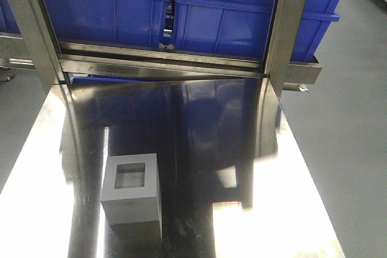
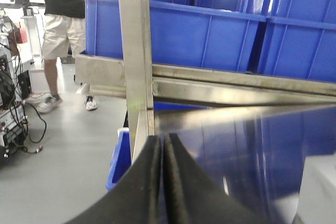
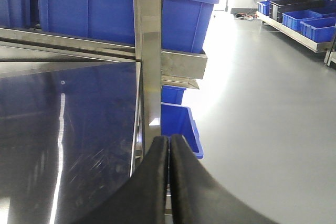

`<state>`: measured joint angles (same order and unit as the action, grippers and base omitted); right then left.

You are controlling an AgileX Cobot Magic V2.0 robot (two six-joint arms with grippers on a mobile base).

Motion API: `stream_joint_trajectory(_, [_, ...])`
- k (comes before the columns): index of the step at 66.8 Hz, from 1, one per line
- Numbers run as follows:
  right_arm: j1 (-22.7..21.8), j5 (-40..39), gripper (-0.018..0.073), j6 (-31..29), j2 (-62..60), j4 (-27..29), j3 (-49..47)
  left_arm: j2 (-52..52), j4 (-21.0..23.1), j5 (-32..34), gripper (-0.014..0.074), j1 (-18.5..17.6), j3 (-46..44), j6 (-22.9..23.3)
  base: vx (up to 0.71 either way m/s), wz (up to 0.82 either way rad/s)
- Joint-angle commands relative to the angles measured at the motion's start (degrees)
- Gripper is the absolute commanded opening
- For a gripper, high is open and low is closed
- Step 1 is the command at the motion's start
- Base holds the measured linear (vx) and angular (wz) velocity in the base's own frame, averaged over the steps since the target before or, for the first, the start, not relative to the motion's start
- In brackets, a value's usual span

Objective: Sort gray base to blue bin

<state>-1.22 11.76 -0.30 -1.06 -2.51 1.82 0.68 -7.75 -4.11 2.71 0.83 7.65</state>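
The gray base (image 1: 132, 194), a matte cube with a square recessed window on top, stands on the shiny steel table (image 1: 211, 149) near its front left. Behind the table, a rack carries a blue bin (image 1: 248, 19) at the right and another blue bin (image 1: 100, 13) at the left that holds red material. My left gripper (image 2: 163, 138) is shut with nothing in it, over the table's left edge. My right gripper (image 3: 169, 139) is also shut and empty, by the table's right edge. Neither gripper appears in the front view.
Steel rack posts (image 1: 284, 28) rise at both back corners of the table. A smaller blue bin (image 2: 122, 156) sits low beside the left edge and another (image 3: 178, 124) beside the right edge. A person (image 2: 63, 14) and a cabled cart (image 2: 13, 103) stand at the left.
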Motion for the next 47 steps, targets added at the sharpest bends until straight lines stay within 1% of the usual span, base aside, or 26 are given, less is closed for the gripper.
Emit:
stream_joint_trajectory(1, [-0.4, -4.5, -0.0005, -0.4, -0.4, -0.5, 0.3, 0.5, 0.4, 4.9, -0.0008, -0.3, -4.4, 0.3, 0.0, 0.0])
stream_joint_trajectory(7, [-0.4, -4.5, -0.0005, -0.4, -0.4, -0.5, 0.3, -2.0, 0.4, 5.2, -0.0008, -0.3, -8.1, 0.3, 0.0, 0.0])
stream_joint_trajectory(12, [-0.4, -4.5, -0.0005, -0.4, -0.4, -0.5, 0.3, -6.1, 0.4, 5.1, -0.0008, -0.3, -11.0, 0.3, 0.0, 0.0])
stream_joint_trajectory(17, [-0.4, -4.5, -0.0005, -0.4, -0.4, -0.5, 0.3, -11.8, 0.4, 3.7, -0.0008, -0.3, -14.9, 0.3, 0.0, 0.0])
stream_joint_trajectory(21, [-0.4, -4.5, -0.0005, -0.4, -0.4, -0.5, 0.3, -15.7, 0.4, 0.9, -0.0008, -0.3, -17.6, 0.3, 0.0, 0.0])
stream_joint_trajectory(28, [-0.4, -4.5, -0.0005, -0.4, -0.4, -0.5, 0.3, -22.4, 0.5, -6.5, -0.0008, -0.3, -22.9, 0.3, 0.0, 0.0])
stream_joint_trajectory(34, [-0.4, -4.5, -0.0005, -0.4, -0.4, -0.5, 0.3, -26.9, 2.1, -13.3, -0.0008, -0.3, -27.0, 0.3, 0.0, 0.0])
stream_joint_trajectory(41, [-0.4, -4.5, -0.0005, -0.4, -0.4, -0.5, 0.3, -31.3, 4.0, -21.0, -0.0008, -0.3, -30.2, 0.3, 0.0, 0.0])
stream_joint_trajectory(43, [-0.4, -4.5, -0.0005, -0.4, -0.4, -0.5, 0.3, -32.4, 4.1, -23.4, -0.0008, -0.3, -30.8, 0.3, 0.0, 0.0])
stream_joint_trajectory(47, [-0.4, -4.5, -0.0005, -0.4, -0.4, -0.5, 0.3, -34.2, 3.9, -25.8, -0.0008, -0.3, -31.4, 0.3, 0.0, 0.0])
